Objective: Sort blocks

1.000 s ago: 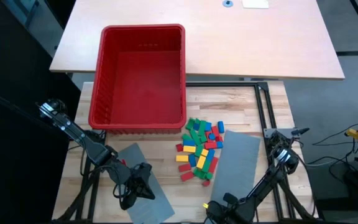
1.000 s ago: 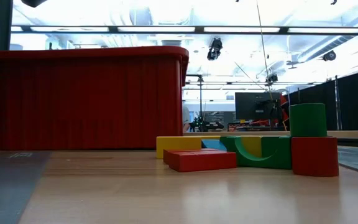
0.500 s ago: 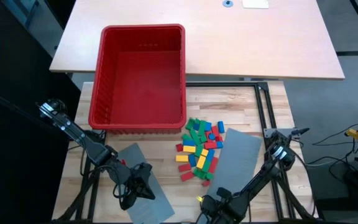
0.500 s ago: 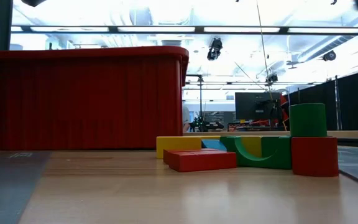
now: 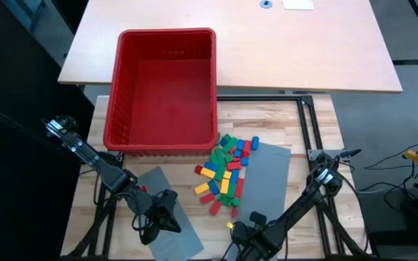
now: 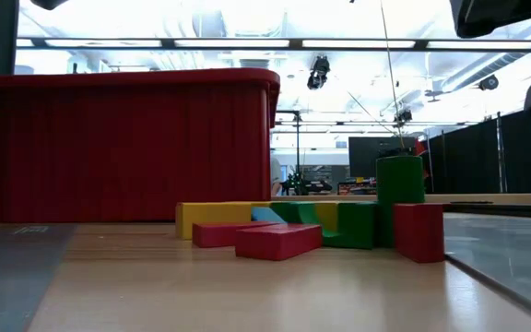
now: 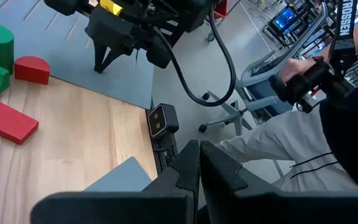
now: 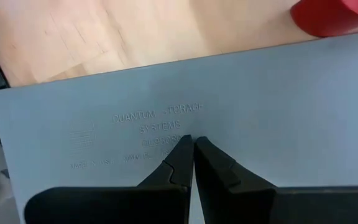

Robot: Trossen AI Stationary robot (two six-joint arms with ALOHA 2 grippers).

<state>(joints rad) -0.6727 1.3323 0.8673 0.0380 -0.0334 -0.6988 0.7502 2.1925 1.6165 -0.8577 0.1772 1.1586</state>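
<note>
Several small red, green, blue and yellow blocks (image 5: 223,170) lie in a loose pile on the wooden table, just near of the red bin (image 5: 115,94); the low view shows them (image 6: 312,231) side on. A flat grey panel (image 5: 265,177) lies along the pile's right side. My right gripper (image 5: 239,230) is shut, with its tips on that panel's near end. My left gripper (image 5: 162,217) is shut with nothing in it, above a second grey panel (image 5: 173,228) at the near left. My right gripper presses its shut fingertips (image 8: 180,152) down on the grey panel's near end, at the embossed lettering (image 8: 166,118). The fingers come from above, slanting toward the far side. The panel lies flat on the table.
The red bin's wall (image 6: 127,148) stands tall behind the pile. Black frame rails (image 5: 307,123) run along the table's right side. A person (image 7: 328,99) with a handheld controller shows beyond the table in the left wrist view.
My right gripper has gone toward the table's left edge, fingers staying shut, and has slid the grey panel with it. The panel's left edge has shoved the block pile leftward and nearer the bin. The blocks have stayed on the table.
</note>
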